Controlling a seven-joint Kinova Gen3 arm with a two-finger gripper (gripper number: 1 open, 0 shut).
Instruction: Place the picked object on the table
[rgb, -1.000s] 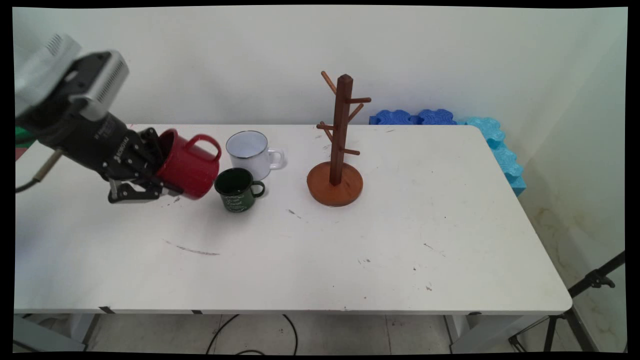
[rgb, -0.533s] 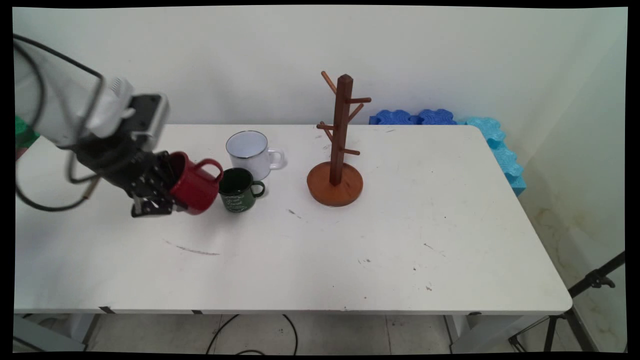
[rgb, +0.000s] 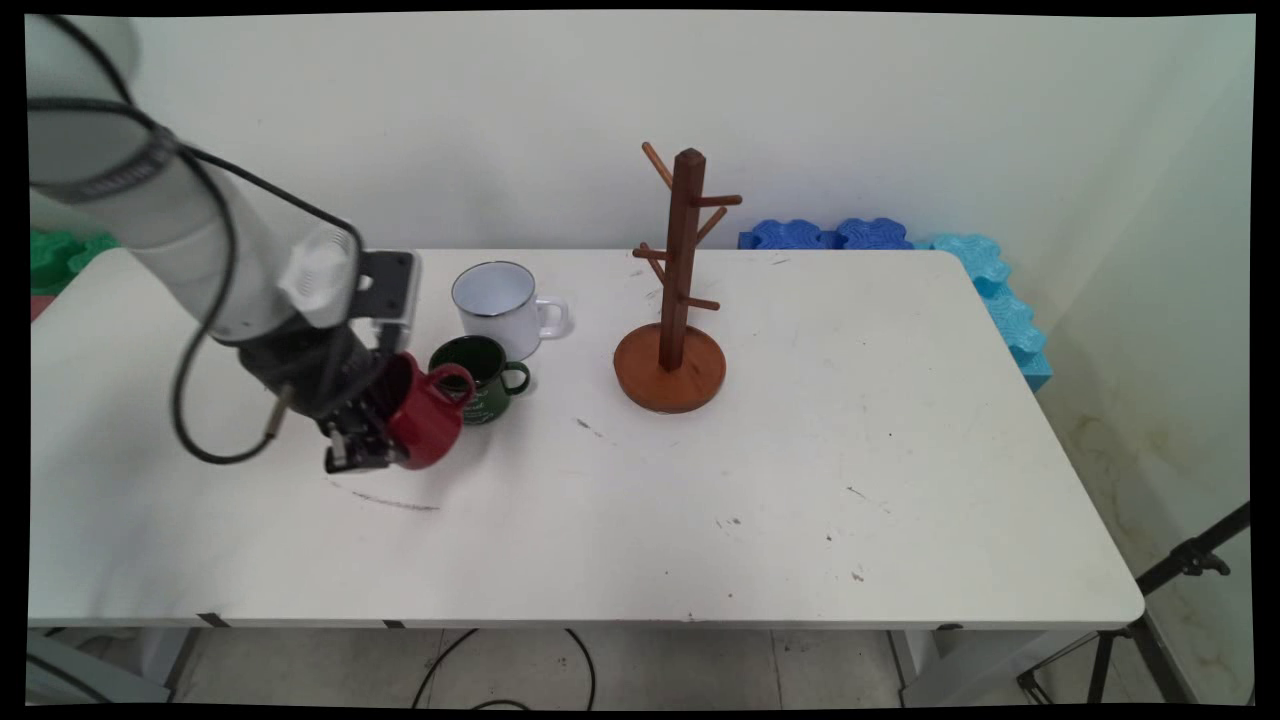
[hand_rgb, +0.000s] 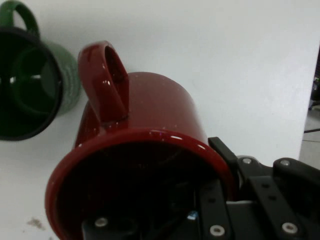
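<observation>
— Three mugs on a white table (rgb: 700, 520), one of them held in the air?

— Yes. The black gripper (rgb: 372, 440) pinches the rim of a red mug (rgb: 428, 425), one finger inside the cup and one outside on its wall, as the hand view shows (hand_rgb: 150, 150). The mug is tilted on its side, handle uppermost, over the table's left part, nearer the far edge than the near one.

— And the other two?

— A dark green mug (rgb: 482, 372) stands upright just beside the red one, on its far right; whether they touch cannot be told. In the hand view it sits at the upper left (hand_rgb: 30, 85). A white mug (rgb: 503, 303) stands just behind the green one, its handle toward the right edge.

— Anything else on the table?

— A brown wooden mug tree (rgb: 676, 300) with bare pegs, set near the far edge about midway along, well apart from the gripper.

— Beyond the table?

— Blue foam blocks (rgb: 900, 245) lie past the far right corner, against the wall.
</observation>
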